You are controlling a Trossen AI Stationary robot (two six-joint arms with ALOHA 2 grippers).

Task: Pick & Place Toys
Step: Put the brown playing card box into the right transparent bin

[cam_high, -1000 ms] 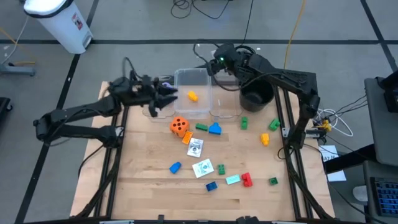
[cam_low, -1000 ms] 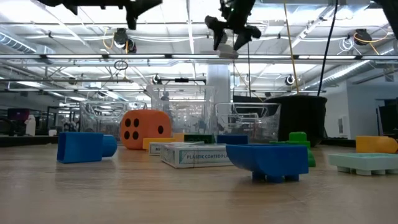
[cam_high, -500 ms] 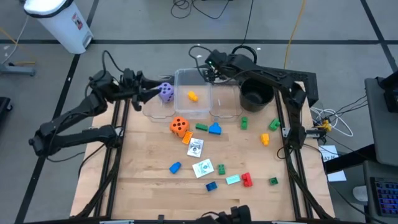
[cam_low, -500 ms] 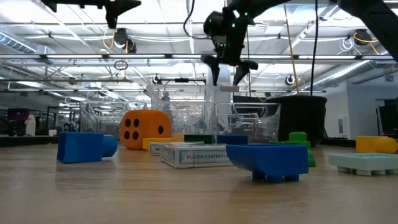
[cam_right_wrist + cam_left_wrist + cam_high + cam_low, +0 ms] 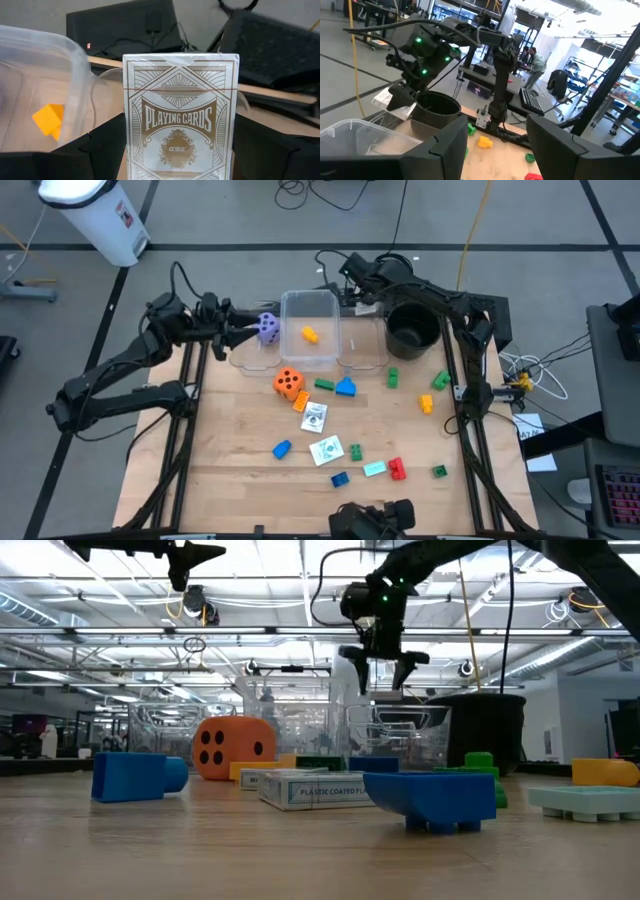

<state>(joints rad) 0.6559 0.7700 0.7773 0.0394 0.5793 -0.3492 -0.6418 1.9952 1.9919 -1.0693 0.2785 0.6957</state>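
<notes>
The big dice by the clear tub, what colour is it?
The dice is orange with black dots, best seen in the low view.

Probably a robotics lab or workshop: an open hall with ceiling trusses (image 5: 300, 635), workbenches with a keyboard (image 5: 532, 100), cables across the floor (image 5: 330, 192).

White, gold-patterned card pack (image 5: 181, 116); orange die (image 5: 288, 383), black dots; purple die (image 5: 267, 328).

Wood table (image 5: 220, 470) w/ lots on it: clear tubs (image 5: 310, 330) & black pot (image 5: 412, 335) at the back. Orange die (image 5: 288, 383), white cards (image 5: 314, 417), blue block (image 5: 281, 448), red block (image 5: 397, 469), yellow block (image 5: 426, 403), green blocks (image 5: 392, 378) lie spread in the middle.
</notes>
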